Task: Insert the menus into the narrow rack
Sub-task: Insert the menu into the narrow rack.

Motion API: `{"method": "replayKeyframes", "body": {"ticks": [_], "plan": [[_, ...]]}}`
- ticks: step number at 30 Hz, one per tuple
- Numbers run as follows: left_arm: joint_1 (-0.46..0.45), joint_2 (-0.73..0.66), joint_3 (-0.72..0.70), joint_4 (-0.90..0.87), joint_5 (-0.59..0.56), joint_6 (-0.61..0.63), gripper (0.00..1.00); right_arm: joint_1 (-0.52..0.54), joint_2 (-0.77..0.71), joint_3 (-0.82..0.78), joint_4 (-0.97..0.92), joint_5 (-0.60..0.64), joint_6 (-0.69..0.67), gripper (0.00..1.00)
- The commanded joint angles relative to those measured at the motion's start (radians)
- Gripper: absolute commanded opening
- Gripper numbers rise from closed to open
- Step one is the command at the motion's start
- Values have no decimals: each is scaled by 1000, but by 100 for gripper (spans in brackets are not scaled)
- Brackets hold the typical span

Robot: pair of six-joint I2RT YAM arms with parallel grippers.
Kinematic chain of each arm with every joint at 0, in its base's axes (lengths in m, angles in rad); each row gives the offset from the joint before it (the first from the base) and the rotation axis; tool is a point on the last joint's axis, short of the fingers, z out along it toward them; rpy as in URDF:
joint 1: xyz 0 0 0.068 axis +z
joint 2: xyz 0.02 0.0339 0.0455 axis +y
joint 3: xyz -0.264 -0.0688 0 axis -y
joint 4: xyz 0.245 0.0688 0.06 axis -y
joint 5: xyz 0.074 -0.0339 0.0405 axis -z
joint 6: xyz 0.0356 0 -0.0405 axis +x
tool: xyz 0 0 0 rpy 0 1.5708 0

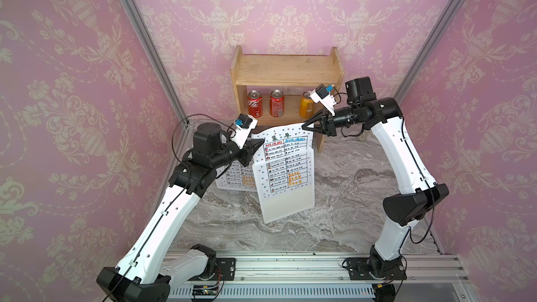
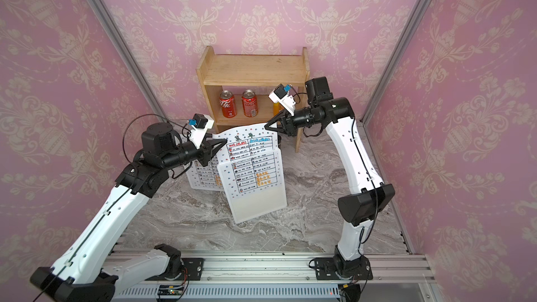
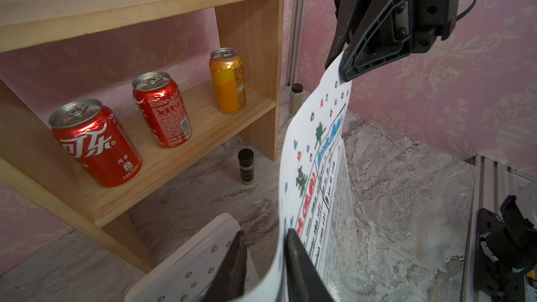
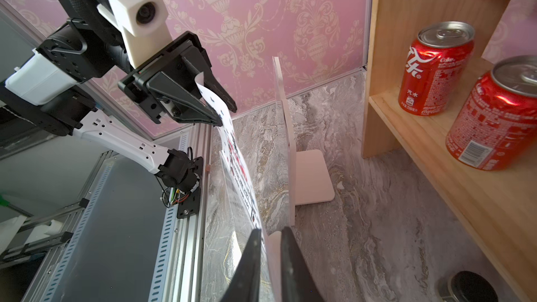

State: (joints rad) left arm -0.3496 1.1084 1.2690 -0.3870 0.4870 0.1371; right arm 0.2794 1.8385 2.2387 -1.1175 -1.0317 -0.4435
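Left pincer (image 1: 259, 141) narrow, jaws a little apart. The top left corner of the menu (image 1: 284, 155) sits in the gap, lying against one finger (image 3: 300, 268), not squeezed. Right pincer (image 1: 305, 125) even narrower, a slight gap shows in its wrist view, and the menu's top right corner is between the jaws. The menu spans from one pincer to the other, long axis upright and leaning back a bit, title end up, printed face toward the arm bases, and the sheet bows between the corners. Its lower part is down inside the clear rack (image 1: 287, 207), which stands below and between the pincers on the marble surface (image 1: 348, 199); its upper part sticks out above the rack rim. Second menu (image 1: 236, 177) is below the left pincer, upright in the second rack (image 4: 312, 178), partly hidden by the left arm. Behind the right pincer is the wooden shelf (image 1: 286, 68), with red can (image 3: 96, 143), second red can (image 3: 161, 111) and orange can (image 3: 228, 81) on its lower board; the right arm's camera block covers part of the orange can in both top views. Small dark-capped bottle (image 3: 245, 167) stands under the shelf. Readable on the menu: green title characters, red heading "eat", blue heading "drink"; the rows are too small. Red can reads "可乐" and "汽水", second red can "Coca-Cola", orange can label unreadable.
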Motion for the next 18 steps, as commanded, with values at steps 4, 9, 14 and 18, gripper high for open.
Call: {"method": "replayKeyframes", "body": {"ticks": [4,9,14,18], "plan": [[6,-17,-8,-29,9,11,9,0,10,-30,-27,-11,-9,8],[6,-41,-36,-34,8,-2,5,0,15,-27,-33,-12,-9,5],[6,-57,-67,-35,19,-17,5,0,6,-46,-33,-13,-12,4],[5,-75,-95,-26,20,-30,4,-1,-5,-76,-31,-10,-19,4]]}}
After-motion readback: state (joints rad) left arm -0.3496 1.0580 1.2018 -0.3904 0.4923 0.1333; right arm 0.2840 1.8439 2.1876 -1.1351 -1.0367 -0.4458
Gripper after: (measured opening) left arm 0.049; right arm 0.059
